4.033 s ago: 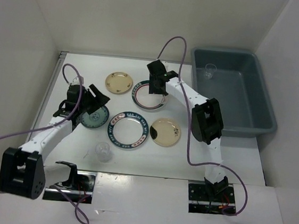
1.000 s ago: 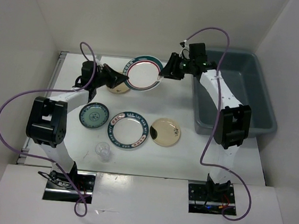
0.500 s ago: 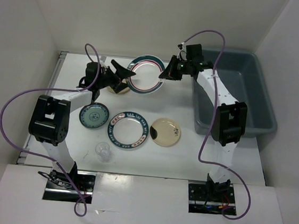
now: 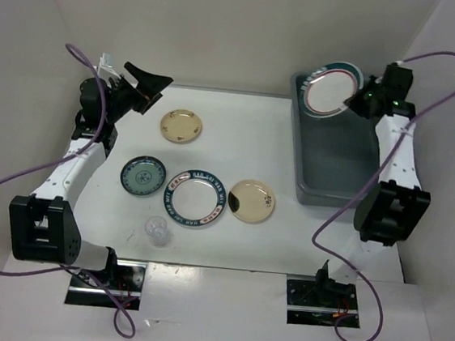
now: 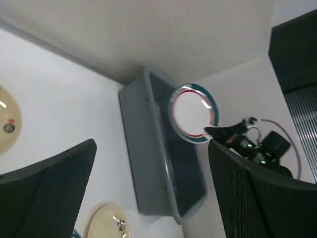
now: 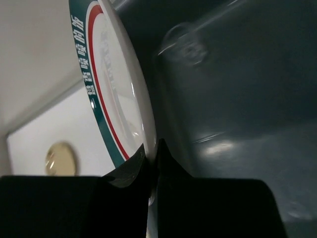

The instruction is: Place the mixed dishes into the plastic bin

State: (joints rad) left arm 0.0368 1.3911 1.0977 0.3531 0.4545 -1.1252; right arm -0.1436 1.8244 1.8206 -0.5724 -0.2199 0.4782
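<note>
My right gripper [image 4: 354, 101] is shut on the rim of a white plate with a teal-and-red rim [image 4: 330, 88]. It holds the plate on edge over the far left corner of the grey-blue plastic bin [image 4: 330, 198]. In the right wrist view the fingertips [image 6: 148, 166] pinch the plate [image 6: 111, 84], and a clear cup [image 6: 185, 44] lies in the bin [image 6: 237, 99]. My left gripper [image 4: 144, 86] is open and empty, raised at the far left. On the table lie two cream plates [image 4: 181, 126] [image 4: 251, 201], a teal plate [image 4: 143, 175], a second rimmed plate [image 4: 196, 197] and a clear cup [image 4: 155, 230].
White walls close in the table on three sides. The left wrist view looks across at the bin [image 5: 163, 163], the held plate [image 5: 194, 113] and the right gripper [image 5: 233, 136]. The right arm reaches along the bin's right side.
The left gripper opened, let go of the rimmed plate and drew back to the far left. The right gripper closed on the plate and carried it right, over the bin.
</note>
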